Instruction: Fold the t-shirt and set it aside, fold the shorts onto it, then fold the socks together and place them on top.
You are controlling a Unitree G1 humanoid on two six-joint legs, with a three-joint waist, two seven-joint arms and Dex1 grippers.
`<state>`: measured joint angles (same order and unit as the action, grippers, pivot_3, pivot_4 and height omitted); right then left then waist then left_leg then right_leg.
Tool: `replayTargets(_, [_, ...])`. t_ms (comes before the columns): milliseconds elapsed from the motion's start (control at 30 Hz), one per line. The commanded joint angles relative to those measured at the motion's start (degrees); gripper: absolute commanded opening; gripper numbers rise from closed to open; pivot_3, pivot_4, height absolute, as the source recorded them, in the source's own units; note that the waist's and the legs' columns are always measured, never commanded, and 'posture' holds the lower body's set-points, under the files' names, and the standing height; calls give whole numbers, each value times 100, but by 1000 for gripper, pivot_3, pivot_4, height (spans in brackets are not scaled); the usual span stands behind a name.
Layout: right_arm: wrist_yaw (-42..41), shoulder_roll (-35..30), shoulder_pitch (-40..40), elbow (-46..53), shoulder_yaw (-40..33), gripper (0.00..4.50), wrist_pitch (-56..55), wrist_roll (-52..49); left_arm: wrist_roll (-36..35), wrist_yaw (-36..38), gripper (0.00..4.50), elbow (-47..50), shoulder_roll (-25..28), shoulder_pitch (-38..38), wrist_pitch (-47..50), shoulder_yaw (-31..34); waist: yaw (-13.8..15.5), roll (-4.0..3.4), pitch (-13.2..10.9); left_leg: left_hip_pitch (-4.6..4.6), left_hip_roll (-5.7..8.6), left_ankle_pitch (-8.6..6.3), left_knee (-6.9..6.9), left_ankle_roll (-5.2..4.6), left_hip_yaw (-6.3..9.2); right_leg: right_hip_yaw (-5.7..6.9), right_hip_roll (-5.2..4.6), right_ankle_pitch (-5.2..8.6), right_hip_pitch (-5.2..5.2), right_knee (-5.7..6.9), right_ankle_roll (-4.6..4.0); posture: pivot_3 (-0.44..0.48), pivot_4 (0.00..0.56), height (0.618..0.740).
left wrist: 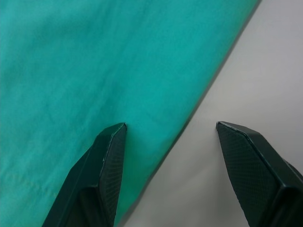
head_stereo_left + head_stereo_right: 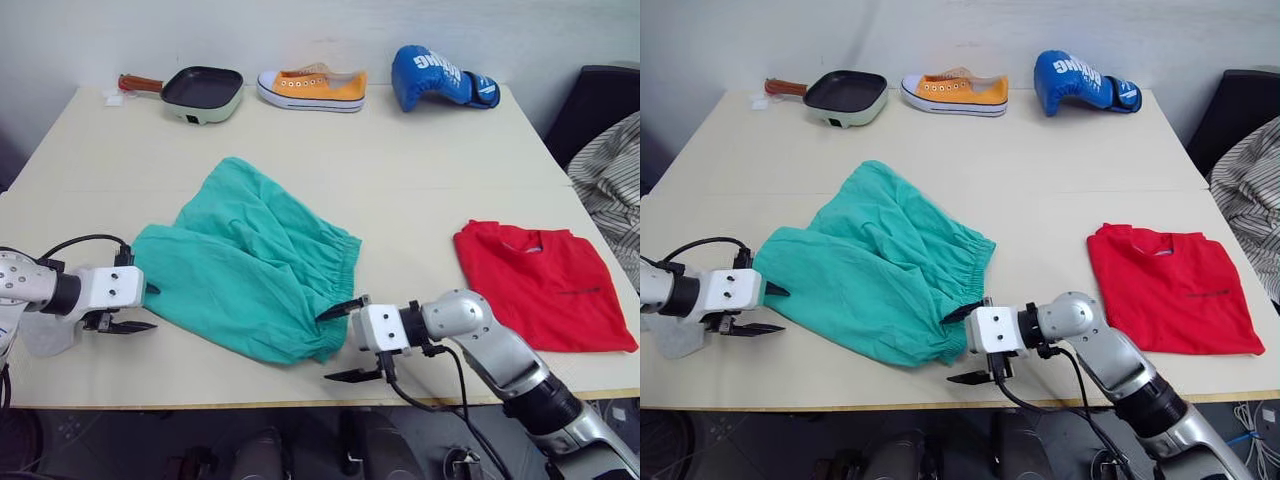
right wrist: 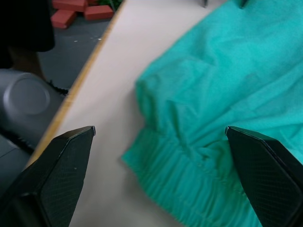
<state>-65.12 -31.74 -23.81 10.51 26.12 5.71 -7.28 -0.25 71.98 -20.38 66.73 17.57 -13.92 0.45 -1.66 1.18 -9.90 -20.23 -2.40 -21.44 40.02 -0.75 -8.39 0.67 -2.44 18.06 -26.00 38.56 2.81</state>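
1. Left wrist view: the left gripper (image 1: 170, 137) has its two black fingers spread, one over the teal cloth and one over bare table, straddling the leg-end edge of the shorts (image 1: 94, 71) without pinching anything.
2. The right gripper (image 2: 345, 342) is also wide apart, its fingers either side of the gathered waistband corner at the near edge of the shorts, close to it but not closed on it.
3. The shorts lie spread flat in the middle of the table (image 2: 420, 150), unfolded, with one gripper at each near end.
4. To the right sits the t-shirt (image 2: 545, 285), already folded into a rough rectangle and set aside; that step looks finished.
5. Left to do, by my reckoning: fold the shorts, carry them onto the t-shirt, then deal with the socks, which I can't make out for certain.
6. Along the far edge stand a small pan (image 2: 200, 92), an orange shoe (image 2: 312, 88) and a blue boxing glove (image 2: 440, 76).
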Motion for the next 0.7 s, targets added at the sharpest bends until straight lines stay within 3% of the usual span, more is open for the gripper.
replayTargets(33, [87,135,-102,-258,56,3600,-387,244,203,-65,2843,-372,-5,223,-176,-113,5,0,0,0,0,0,-1,0,-1,0,0,0,0,0,0,0,150,740])
replayTargets(200, [-89,-95,-259,-705,-266,1998,-1025,266,65,137,1475,-337,-240,381,311,-288,20,-3,0,10,2,0,6,0,0,6,-5,0,13,5,0,0,150,740])
replayTargets(333, [-683,-596,-451,-1086,-737,593,-1549,-154,-804,895,178,919,-123,-224,1786,-187,22,-5,-1,14,3,-1,7,-3,4,17,-14,0,28,1,1,0,150,740])
replayTargets(400, [-1025,-910,-529,-1281,-960,13,-1826,-308,-1297,1174,0,1923,96,-720,2637,-101,-2,-7,-3,11,0,-4,5,-7,6,23,-17,-1,31,3,1,0,150,740])
replayTargets(567, [-1607,-1484,-563,-1815,-1255,13,-2635,-372,-2384,1213,0,3937,319,-1610,4153,292,-6,-8,-4,9,-12,-6,0,-6,10,29,-15,-1,31,-7,2,0,150,740])
replayTargets(700, [-1670,-1575,-277,-1789,-1373,13,-2796,-477,-2551,866,0,4519,172,-1785,4392,464,-2,-9,-5,20,-14,-6,3,-4,14,29,-12,0,44,-22,0,0,150,740])
